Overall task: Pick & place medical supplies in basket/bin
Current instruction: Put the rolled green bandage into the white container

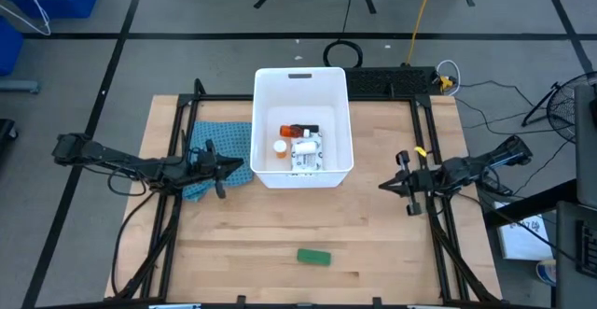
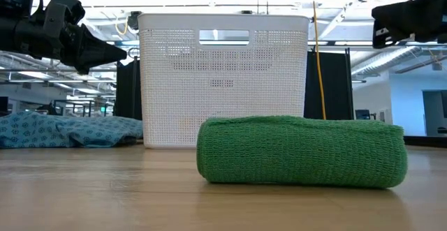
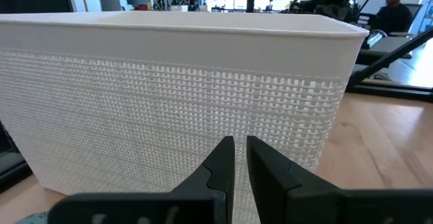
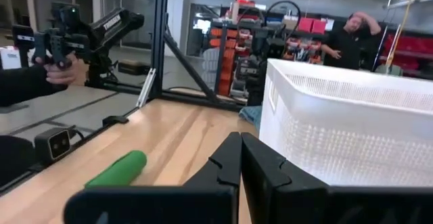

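The white bin [image 1: 303, 76] stands at the table's far middle. Inside it lie a white packet [image 1: 306, 153], two orange pill bottles [image 1: 280, 147] [image 1: 296, 130] and a small black block [image 1: 311, 129]. The green rolled cloth lies on its long side near the table's near edge, and it is large in the low view [image 2: 300, 151]. My left gripper [image 1: 244, 167] hovers slightly open over the blue-green cloth [image 1: 219, 146], close to the bin's left wall [image 3: 169, 95]. My right gripper [image 1: 382, 186] is shut and hovers to the right of the bin, holding nothing.
The cloth lies crumpled left of the bin [image 2: 63, 130]. A black frame [image 1: 177, 160] edges the table on the left and right. In the room beyond are people [image 4: 352, 41] [image 3: 396, 7] and a hand on a control grip [image 4: 61, 72]. Bare wood lies between the bin and the green rolled cloth.
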Tool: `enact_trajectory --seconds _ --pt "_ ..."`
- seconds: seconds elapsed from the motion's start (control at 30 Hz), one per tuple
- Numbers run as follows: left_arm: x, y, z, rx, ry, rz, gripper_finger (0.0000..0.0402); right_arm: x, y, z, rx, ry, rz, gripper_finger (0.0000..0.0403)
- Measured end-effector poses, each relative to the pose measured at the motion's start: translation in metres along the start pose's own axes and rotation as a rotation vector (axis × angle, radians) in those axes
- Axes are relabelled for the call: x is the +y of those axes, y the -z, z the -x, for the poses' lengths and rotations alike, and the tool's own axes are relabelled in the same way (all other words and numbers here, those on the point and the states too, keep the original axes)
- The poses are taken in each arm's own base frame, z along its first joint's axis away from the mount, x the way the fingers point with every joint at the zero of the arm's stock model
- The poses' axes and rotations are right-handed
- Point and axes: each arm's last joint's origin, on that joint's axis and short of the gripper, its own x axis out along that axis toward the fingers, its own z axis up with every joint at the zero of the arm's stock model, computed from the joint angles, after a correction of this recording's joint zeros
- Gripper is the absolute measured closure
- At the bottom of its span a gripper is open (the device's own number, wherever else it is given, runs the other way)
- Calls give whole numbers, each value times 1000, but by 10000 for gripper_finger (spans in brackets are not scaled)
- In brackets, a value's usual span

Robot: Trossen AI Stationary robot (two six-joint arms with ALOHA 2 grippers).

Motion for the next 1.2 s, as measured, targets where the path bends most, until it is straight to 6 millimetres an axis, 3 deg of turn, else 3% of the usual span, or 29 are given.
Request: enact_trajectory --seconds 0.23,0.43,0.6,0.73,0.87,1.0,1.2 --pt "-2 -6 -1 -11 20 11 360 0 -2 -1 -81 11 62 403" --pt "-23 -55 -7 -54 61 -62 360 0 -2 0 -87 14 90 403" --pt "-59 -105 -27 -12 84 -122 360 0 -2 -1 -82 13 94 403" --pt "-107 -123 -59 105 154 -184 360 0 -2 -1 -82 13 93 403" --pt "-162 -120 -92 235 242 -253 360 0 -2 -1 -82 12 70 403" --pt "-208 -99 -120 389 250 -326 360 0 -2 -1 -82 10 37 403" --pt "-243 -59 -157 624 213 -389 355 0 -2 -1 -82 9 12 403"
